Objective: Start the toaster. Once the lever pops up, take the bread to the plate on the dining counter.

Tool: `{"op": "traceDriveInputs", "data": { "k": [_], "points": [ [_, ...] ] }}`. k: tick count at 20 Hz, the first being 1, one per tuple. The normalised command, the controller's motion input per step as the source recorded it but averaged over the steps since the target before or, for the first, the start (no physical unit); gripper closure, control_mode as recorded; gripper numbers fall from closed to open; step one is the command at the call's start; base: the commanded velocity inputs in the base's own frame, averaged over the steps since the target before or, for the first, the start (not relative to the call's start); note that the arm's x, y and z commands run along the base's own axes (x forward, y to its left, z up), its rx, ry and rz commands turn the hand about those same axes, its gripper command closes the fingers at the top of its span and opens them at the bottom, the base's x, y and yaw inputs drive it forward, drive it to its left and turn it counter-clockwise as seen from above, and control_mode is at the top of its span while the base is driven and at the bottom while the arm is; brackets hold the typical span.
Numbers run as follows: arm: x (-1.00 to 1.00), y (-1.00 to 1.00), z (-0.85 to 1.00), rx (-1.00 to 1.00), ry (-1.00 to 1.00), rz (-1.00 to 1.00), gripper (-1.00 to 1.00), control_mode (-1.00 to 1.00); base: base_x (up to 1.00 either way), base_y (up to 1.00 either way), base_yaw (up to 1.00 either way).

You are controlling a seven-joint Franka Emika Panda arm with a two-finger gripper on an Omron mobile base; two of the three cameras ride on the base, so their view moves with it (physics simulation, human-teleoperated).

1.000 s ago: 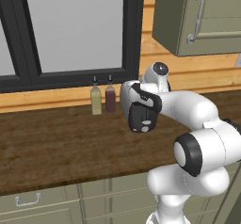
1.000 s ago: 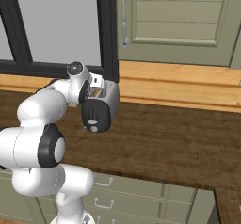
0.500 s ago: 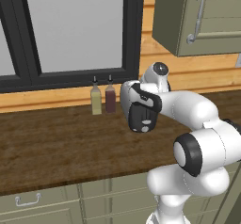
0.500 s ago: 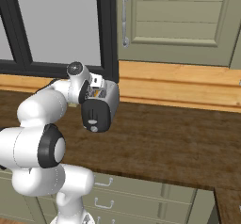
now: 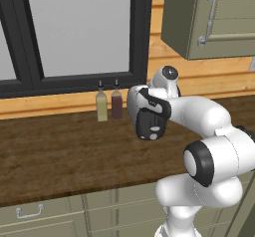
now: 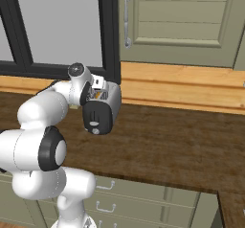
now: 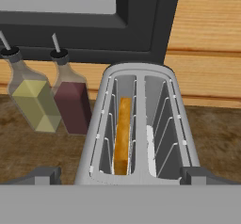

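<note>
The silver-grey toaster [image 7: 137, 124] stands on the dark wood worktop [image 5: 60, 149] under the window. Its black end panel [image 6: 96, 118] faces the room, with the white knob [image 6: 95, 131] low on it and the pale lever [image 6: 94, 123] just above that. The bread [image 7: 123, 134] sits deep in the left slot, only its orange-tan edge showing. My gripper [image 7: 120, 173] hangs open above the toaster's near end, one fingertip on each side of the body, and touches nothing. The plate and the dining counter are out of view.
Two small bottles, one yellowish [image 5: 101, 106] and one dark red [image 5: 117, 105], stand just left of the toaster against the window sill. An olive wall cabinet [image 5: 209, 17] hangs up to the right. Handled drawers [image 6: 103, 186] run below the worktop.
</note>
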Motion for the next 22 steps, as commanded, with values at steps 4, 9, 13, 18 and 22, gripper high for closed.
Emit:
{"op": "traceDriveInputs", "data": {
  "k": [4, 9, 13, 18, 22],
  "points": [
    [0.00, 0.00, 0.00, 0.00, 0.00, 0.00, -1.00, -1.00, 0.00, 0.00, 0.00],
    [0.00, 0.00, 0.00, 0.00, 0.00, 0.00, -1.00, -1.00, 0.00, 0.00, 0.00],
    [0.00, 0.00, 0.00, 0.00, 0.00, 0.00, -1.00, -1.00, 0.00, 0.00, 0.00],
    [0.00, 0.00, 0.00, 0.00, 0.00, 0.00, -1.00, -1.00, 0.00, 0.00, 0.00],
    [0.00, 0.00, 0.00, 0.00, 0.00, 0.00, -1.00, -1.00, 0.00, 0.00, 0.00]
  ]
}}
